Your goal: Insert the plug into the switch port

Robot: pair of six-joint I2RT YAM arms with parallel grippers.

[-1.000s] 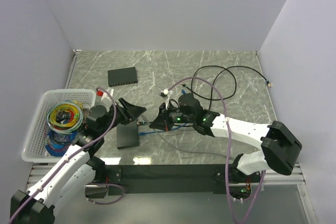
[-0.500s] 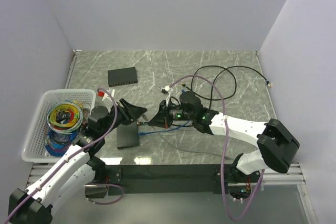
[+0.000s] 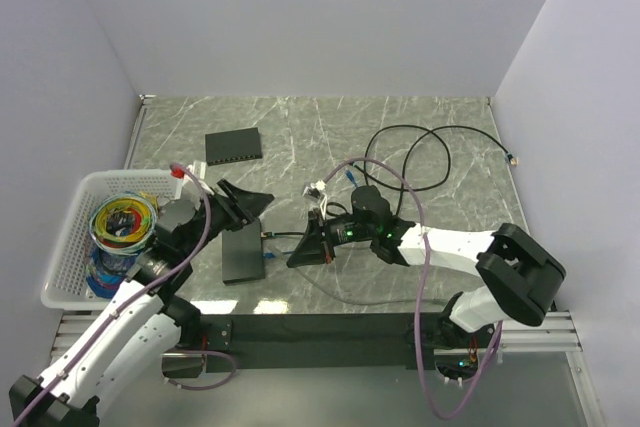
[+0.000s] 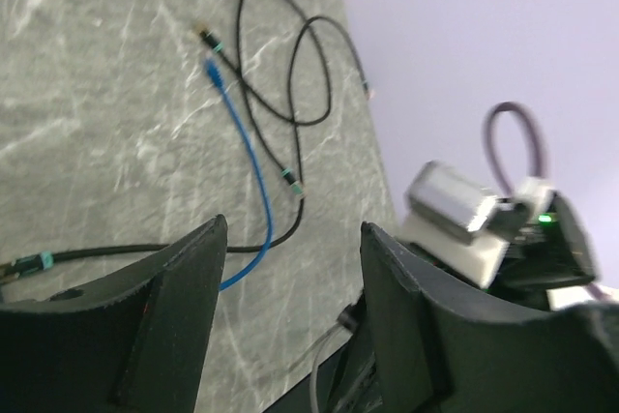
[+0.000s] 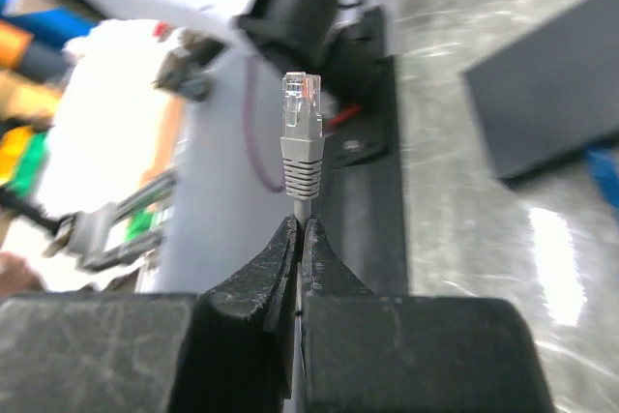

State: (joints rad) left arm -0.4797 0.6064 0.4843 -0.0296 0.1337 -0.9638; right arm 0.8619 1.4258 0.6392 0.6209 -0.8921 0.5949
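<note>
Pale lilac walls close in a grey marbled surface [image 3: 400, 277]. The black switch [image 3: 243, 252] lies flat at lower centre-left of the top view, with a short blue lead at its right edge. A second flat black box [image 3: 232, 146] sits well apart, toward the upper left. A white basket [image 3: 68, 247] at the left edge holds coils of coloured cable. Loops of black cable [image 3: 420, 152] spread across the upper right.

The left claw [image 3: 245, 202] hangs high above the switch's far end with its fingers spread wide and nothing between them. Its wrist view shows the same open gap in the left claw [image 4: 290, 229], with a blue cable [image 4: 247, 162] and thin black cable beyond on the marble.

The right claw [image 3: 300, 255] is held well above the table, near the switch's right side and apart from it. In its wrist view the right claw [image 5: 298, 229] is pinched tight on a grey cord. The plug [image 5: 299, 108], clear-tipped with a grey boot, stands upright above the fingertips in mid-frame. The switch [image 5: 542, 94] shows as a dark slab at the upper right of that frame, and the plug does not touch it.
</note>
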